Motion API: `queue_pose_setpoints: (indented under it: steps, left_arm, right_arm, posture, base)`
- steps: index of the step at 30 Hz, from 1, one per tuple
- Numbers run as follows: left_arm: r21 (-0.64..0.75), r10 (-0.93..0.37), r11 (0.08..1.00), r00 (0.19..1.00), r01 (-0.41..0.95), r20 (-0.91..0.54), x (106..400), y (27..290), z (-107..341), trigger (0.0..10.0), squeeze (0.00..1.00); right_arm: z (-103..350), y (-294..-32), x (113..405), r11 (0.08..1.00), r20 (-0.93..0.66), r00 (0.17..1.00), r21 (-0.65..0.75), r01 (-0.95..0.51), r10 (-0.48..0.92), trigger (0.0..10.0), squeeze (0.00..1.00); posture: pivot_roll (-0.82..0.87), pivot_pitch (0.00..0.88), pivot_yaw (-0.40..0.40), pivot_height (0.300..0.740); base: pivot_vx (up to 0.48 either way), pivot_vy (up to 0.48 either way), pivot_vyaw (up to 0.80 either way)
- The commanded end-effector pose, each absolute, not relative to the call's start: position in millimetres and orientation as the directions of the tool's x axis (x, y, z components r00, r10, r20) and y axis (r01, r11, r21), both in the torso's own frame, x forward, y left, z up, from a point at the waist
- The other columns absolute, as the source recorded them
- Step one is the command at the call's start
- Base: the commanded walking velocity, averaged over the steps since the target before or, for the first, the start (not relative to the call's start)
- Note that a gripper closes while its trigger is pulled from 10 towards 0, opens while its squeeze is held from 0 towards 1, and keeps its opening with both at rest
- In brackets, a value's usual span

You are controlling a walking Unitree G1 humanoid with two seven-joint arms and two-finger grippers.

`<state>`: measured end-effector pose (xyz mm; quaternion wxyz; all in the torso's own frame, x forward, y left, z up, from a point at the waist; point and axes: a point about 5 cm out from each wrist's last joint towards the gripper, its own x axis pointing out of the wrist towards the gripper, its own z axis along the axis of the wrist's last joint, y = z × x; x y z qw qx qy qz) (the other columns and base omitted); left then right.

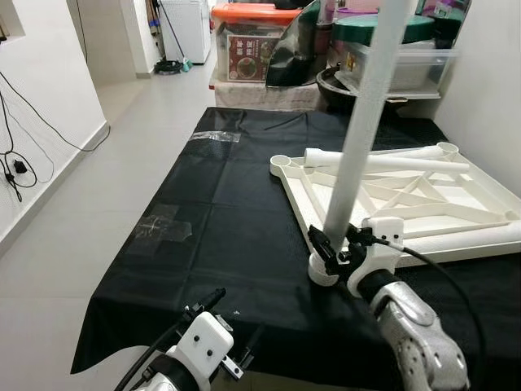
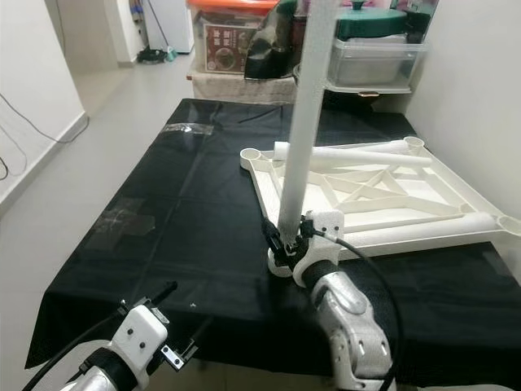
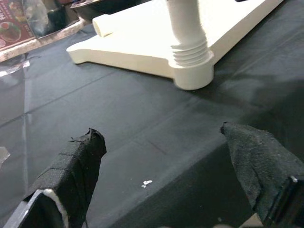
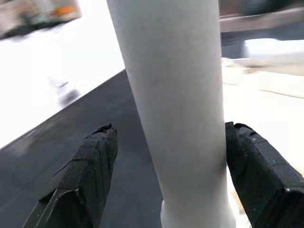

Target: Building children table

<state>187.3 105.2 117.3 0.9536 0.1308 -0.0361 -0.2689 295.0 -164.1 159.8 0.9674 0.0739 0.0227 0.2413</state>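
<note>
A white children's table top (image 1: 488, 191) lies upside down on a black cloth (image 1: 228, 236). One white leg (image 1: 366, 122) stands upright in its near left corner socket (image 3: 192, 76). My right gripper (image 1: 338, 248) is at the foot of that leg. Its fingers (image 4: 90, 171) stand open on either side of the leg (image 4: 175, 95), with a gap showing on one side. Three more white legs (image 1: 383, 160) (image 1: 476, 238) lie across the frame. My left gripper (image 3: 161, 135) hovers open and empty over the cloth's near edge, short of the socket.
Plastic storage boxes (image 1: 252, 41) and dark pots (image 1: 350, 85) crowd the far end of the cloth. A white wall (image 1: 488, 90) runs along the right. Patches of clear tape (image 1: 167, 224) lie on the cloth. Tiled floor (image 1: 98, 187) opens to the left, with cables (image 1: 16, 167) by the wall.
</note>
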Motion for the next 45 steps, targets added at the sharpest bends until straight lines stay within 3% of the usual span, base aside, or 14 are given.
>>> queue_pose_setpoints:
  steps: [1,10,15,18,24,26,27,31,38,39,41,42,43,45]
  left_arm:
    - [0.272,-0.529,0.812,0.848,0.516,-0.029,186,106,111,10.0,0.0]
    - [0.271,-0.533,0.81,0.846,0.52,-0.03,184,105,111,10.0,0.0]
    - [0.271,-0.533,0.81,0.846,0.52,-0.029,181,105,112,10.0,0.0]
    - [0.269,-0.534,0.81,0.845,0.521,-0.029,179,105,113,10.0,0.0]
    - [0.268,-0.535,0.81,0.845,0.522,-0.028,178,105,114,10.0,0.0]
    - [0.268,-0.534,0.81,0.845,0.521,-0.028,178,105,114,10.0,0.0]
    - [0.268,-0.534,0.81,0.845,0.521,-0.028,178,105,114,10.0,0.0]
    - [0.269,-0.533,0.811,0.846,0.52,-0.028,179,104,114,10.0,0.0]
    - [0.27,-0.532,0.812,0.846,0.518,-0.025,181,104,113,10.0,0.0]
    - [0.27,-0.531,0.812,0.847,0.517,-0.024,181,104,113,10.0,0.0]
    - [0.27,-0.531,0.812,0.847,0.517,-0.024,181,104,113,10.0,0.0]
    - [0.271,-0.53,0.813,0.848,0.516,-0.023,182,104,113,10.0,0.0]
    - [0.271,-0.53,0.813,0.848,0.516,-0.023,182,104,113,10.0,0.0]
    - [0.273,-0.524,0.817,0.852,0.509,-0.021,185,105,112,10.0,0.0]
  right_arm:
    - [158,-154,298,0.804,0.002,0.816,0.171,-0.569,0.577,10.0,0.0]
    - [168,-147,328,0.616,-0.037,0.616,0.106,-0.78,0.787,10.0,0.0]
    - [177,-133,338,0.449,-0.056,0.446,0.11,-0.887,0.893,10.0,0.0]
    - [188,-121,345,0.274,-0.053,0.27,0.109,-0.956,0.961,10.0,0.0]
    - [201,-103,349,0.159,-0.01,0.159,0.089,-0.983,0.987,10.0,0.0]
    - [203,-98,350,0.134,0.003,0.135,0.082,-0.988,0.991,9.3,0.0]
    - [204,-92,350,0.121,0.017,0.123,0.077,-0.99,0.992,0.0,0.0]
    - [199,-86,349,0.127,0.032,0.129,0.064,-0.99,0.991,0.0,0.0]
    - [182,-90,344,0.271,0.035,0.273,0.055,-0.961,0.962,0.0,0.0]
    - [178,-93,344,0.382,0.039,0.384,0.056,-0.923,0.922,0.0,0.0]
    - [178,-93,344,0.382,0.039,0.384,0.056,-0.923,0.922,0.0,0.0]
    - [175,-98,346,0.505,0.042,0.508,0.055,-0.861,0.86,0.0,0.0]
    - [175,-98,346,0.505,0.042,0.508,0.055,-0.861,0.86,0.0,0.0]
    - [162,-118,342,0.9,0.007,0.902,0.063,-0.431,0.431,0.0,0.0]
  posture:
    - [0.1,0.018,-0.04,0.74]
    - [0.12,0.017,-0.048,0.74]
    - [0.14,0.022,-0.055,0.74]
    - [0.15,0.031,-0.059,0.74]
    - [0.16,0.035,-0.061,0.74]
    - [0.16,0.035,-0.061,0.74]
    - [0.16,0.037,-0.06,0.74]
    - [0.16,0.036,-0.064,0.74]
    - [0.14,0.031,-0.058,0.74]
    - [0.14,0.03,-0.059,0.74]
    - [0.14,0.03,-0.059,0.74]
    - [0.13,0.026,-0.058,0.74]
    - [0.13,0.026,-0.058,0.74]
    - [0.12,0.022,-0.052,0.74]
  base:
    - [0.0,0.0,0.0]
    - [0.0,0.0,0.0]
    - [0.0,0.0,0.0]
    - [0.0,0.0,0.0]
    - [0.0,0.0,0.0]
    - [0.0,0.0,0.0]
    - [0.0,0.0,0.0]
    - [0.0,0.0,0.0]
    - [0.0,0.0,0.0]
    - [0.0,0.0,0.0]
    - [0.0,0.0,0.0]
    - [0.0,0.0,0.0]
    - [0.0,0.0,0.0]
    - [0.0,0.0,0.0]
